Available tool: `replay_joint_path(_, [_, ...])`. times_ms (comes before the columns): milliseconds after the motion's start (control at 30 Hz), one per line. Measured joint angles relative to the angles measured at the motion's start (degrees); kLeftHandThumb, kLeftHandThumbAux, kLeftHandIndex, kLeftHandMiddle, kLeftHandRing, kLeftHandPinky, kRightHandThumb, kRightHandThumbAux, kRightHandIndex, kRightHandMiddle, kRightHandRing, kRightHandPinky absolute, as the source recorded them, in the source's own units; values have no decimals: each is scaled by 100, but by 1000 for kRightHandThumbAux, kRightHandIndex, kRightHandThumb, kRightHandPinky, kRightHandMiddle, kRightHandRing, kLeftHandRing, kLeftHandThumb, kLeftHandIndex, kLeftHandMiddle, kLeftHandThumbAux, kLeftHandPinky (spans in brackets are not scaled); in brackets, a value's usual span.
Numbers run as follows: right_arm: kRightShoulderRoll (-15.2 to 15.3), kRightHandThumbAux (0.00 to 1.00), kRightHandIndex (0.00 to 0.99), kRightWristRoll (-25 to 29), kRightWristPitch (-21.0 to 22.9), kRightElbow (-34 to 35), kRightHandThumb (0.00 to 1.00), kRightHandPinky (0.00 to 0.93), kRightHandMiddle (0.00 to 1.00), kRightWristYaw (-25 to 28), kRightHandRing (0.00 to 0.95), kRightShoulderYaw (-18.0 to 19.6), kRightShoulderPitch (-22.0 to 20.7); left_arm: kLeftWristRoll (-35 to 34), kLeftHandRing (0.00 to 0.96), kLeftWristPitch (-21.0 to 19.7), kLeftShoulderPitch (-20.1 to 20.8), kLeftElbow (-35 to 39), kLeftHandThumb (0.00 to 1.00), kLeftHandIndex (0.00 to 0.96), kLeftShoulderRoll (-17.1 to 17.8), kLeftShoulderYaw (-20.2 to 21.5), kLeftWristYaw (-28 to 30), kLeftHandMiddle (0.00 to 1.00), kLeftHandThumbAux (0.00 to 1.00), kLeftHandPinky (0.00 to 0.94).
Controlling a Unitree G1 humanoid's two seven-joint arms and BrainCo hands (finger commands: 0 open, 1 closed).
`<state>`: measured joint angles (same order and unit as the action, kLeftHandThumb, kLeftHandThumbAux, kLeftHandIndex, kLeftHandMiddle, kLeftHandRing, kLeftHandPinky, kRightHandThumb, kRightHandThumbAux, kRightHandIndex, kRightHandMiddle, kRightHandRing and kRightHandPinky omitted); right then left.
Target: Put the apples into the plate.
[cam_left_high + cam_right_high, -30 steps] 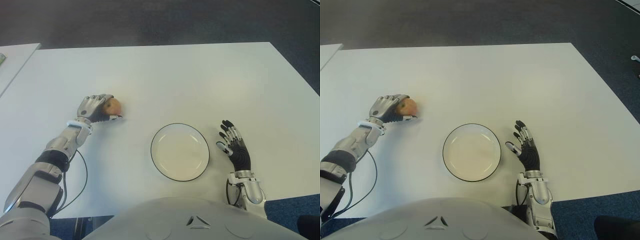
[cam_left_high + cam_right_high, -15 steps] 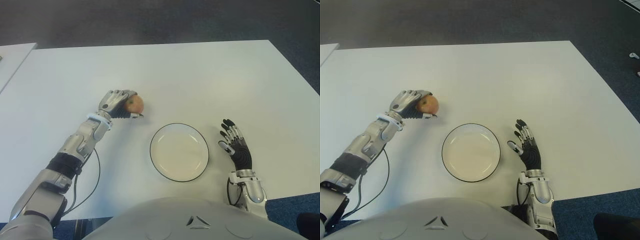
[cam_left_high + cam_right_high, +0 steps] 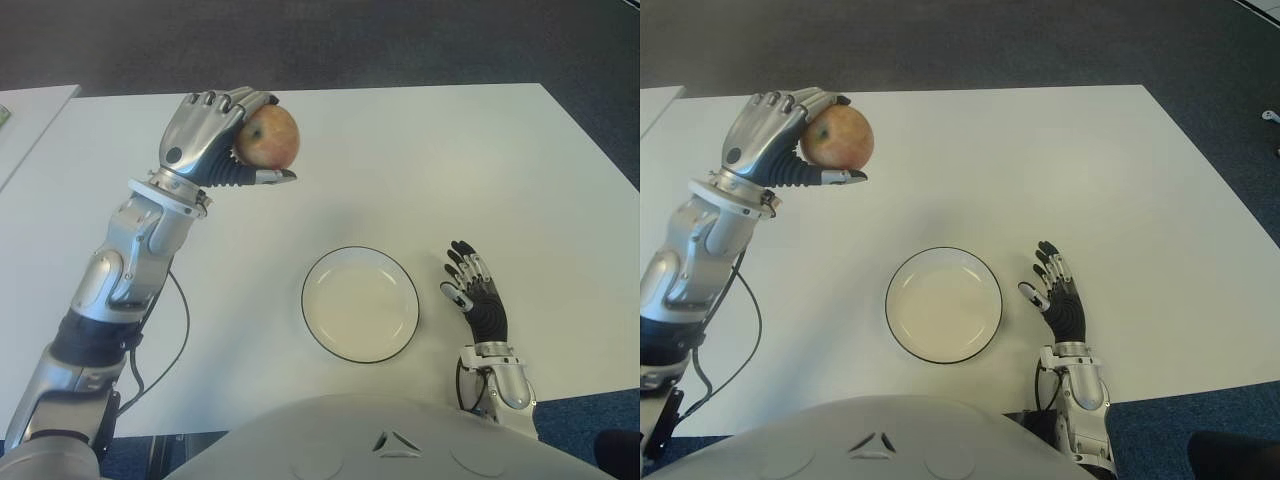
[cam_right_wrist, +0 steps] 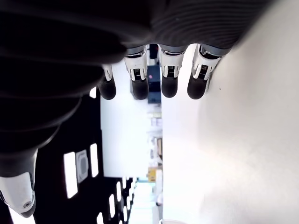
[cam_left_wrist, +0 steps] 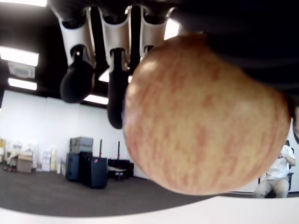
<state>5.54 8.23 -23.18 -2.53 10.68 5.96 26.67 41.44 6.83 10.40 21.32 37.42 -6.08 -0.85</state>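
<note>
A red-yellow apple [image 3: 270, 136] is held high above the white table [image 3: 420, 170], with my left hand [image 3: 228, 138] shut on it; the left wrist view shows the apple [image 5: 201, 116] filling the frame under curled fingers [image 5: 117, 70]. The white plate [image 3: 360, 303] with a dark rim lies on the table near the front edge, lower and to the right of the held apple, with nothing in it. My right hand [image 3: 474, 300] shows just right of the plate, fingers spread and holding nothing.
A second white table edge [image 3: 25, 115] shows at the far left. Dark carpet [image 3: 350, 45] lies beyond the table's far edge. A black cable [image 3: 170, 340] loops beside my left forearm.
My left hand has lifted the apple well up off the table and toward the camera, moving right from the left side. The right hand has stayed in place.
</note>
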Motion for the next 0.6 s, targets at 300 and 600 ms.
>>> replay_joint_path(300, [0,601,0,-7,93,69,65,0,0,-26,0,-46,20,365,829,-45,-565,1195,854,404,-594,-468,572,535,665,769])
replay_joint_path(600, [1,597,1,-6,96,62,71,0,7,-22,0,-78,16,521,835,588,-684,1159,852,401,-742,-771,610,534,666,821])
